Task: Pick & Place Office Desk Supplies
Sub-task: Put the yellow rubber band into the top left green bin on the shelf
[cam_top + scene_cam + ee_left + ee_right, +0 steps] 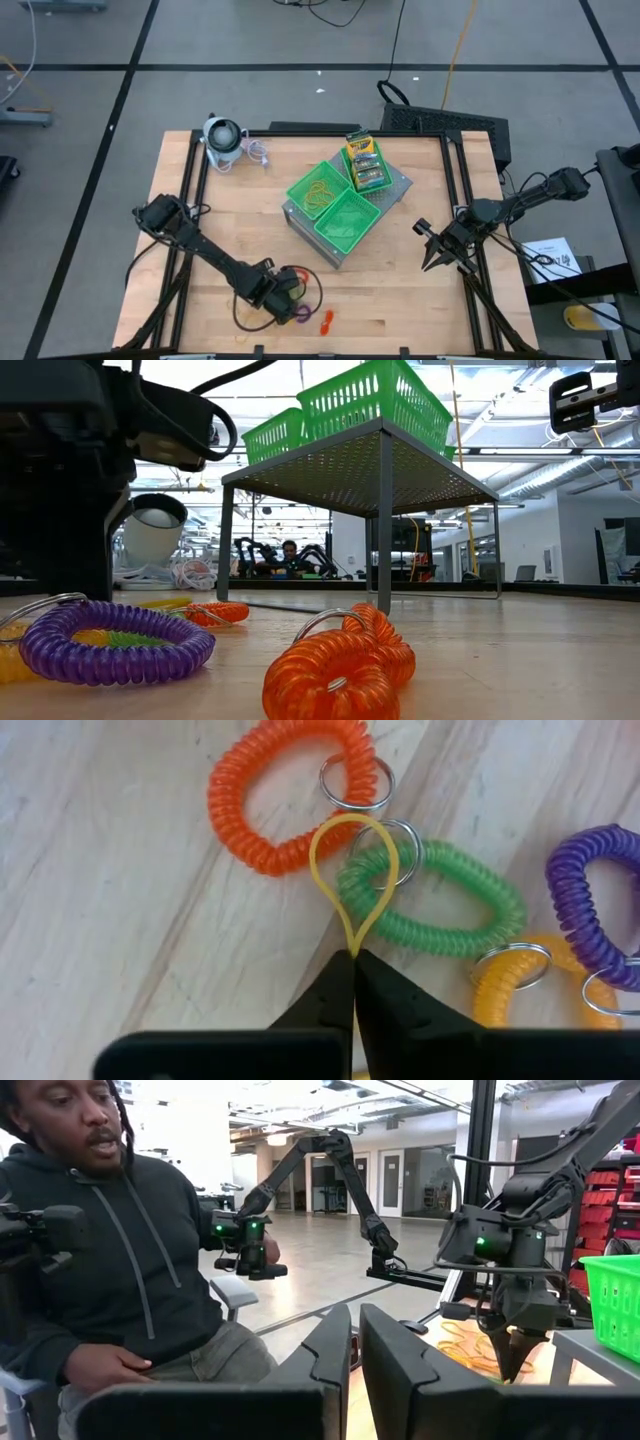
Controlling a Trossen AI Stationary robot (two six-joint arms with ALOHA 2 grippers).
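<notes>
In the left wrist view my left gripper (352,960) is shut on a thin yellow rubber band (355,870). The band's loop reaches over an orange coil ring (285,805) and a green coil ring (440,895). A purple coil (600,910) and a yellow coil (510,990) lie beside them. All of this is near the table's front edge (285,295). My right gripper (437,255) waits shut at the table's right side, holding nothing. Card boxes (363,165) and more rubber bands (322,192) lie in green trays. My left gripper pinches the narrow end of the rubber band's loop (350,945) between its two fingertips. The fingers come from above, pointing steeply down. The rest of the loop spreads out ahead of the tips, over the key rings of the orange and green coils.
Three green trays (345,215) stand on a raised grey perforated stand at the table's middle. A grey-white round gadget (222,138) sits at the far left. A separate orange coil (326,320) lies near the front edge. A person sits beyond the table in the right wrist view.
</notes>
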